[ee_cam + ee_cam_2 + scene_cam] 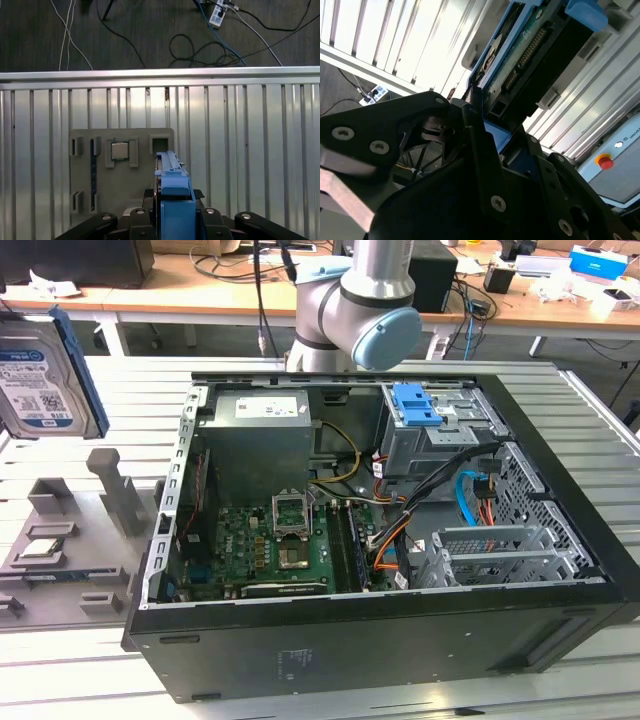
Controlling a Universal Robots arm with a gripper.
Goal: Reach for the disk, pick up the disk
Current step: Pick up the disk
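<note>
The disk (pixel 45 375) is seen upright in the air at the exterior view's left, above the grey fixture plate (pixel 100 530). The reach is therefore judged done and the lift largely made. Its silver face carries a white-and-blue label, and a blue frame runs along its edges. In the first wrist view it is clamped edge-on in the claw (pixel 173 197), over the slatted surface (pixel 250 150).

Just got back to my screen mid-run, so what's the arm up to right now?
The gripper is shut on the disk and holds it tilted in the air above the grey fixture tray, at the exterior view's left. The processor chip sits in a slot of that tray. The open computer case lies beside the tray.
</note>
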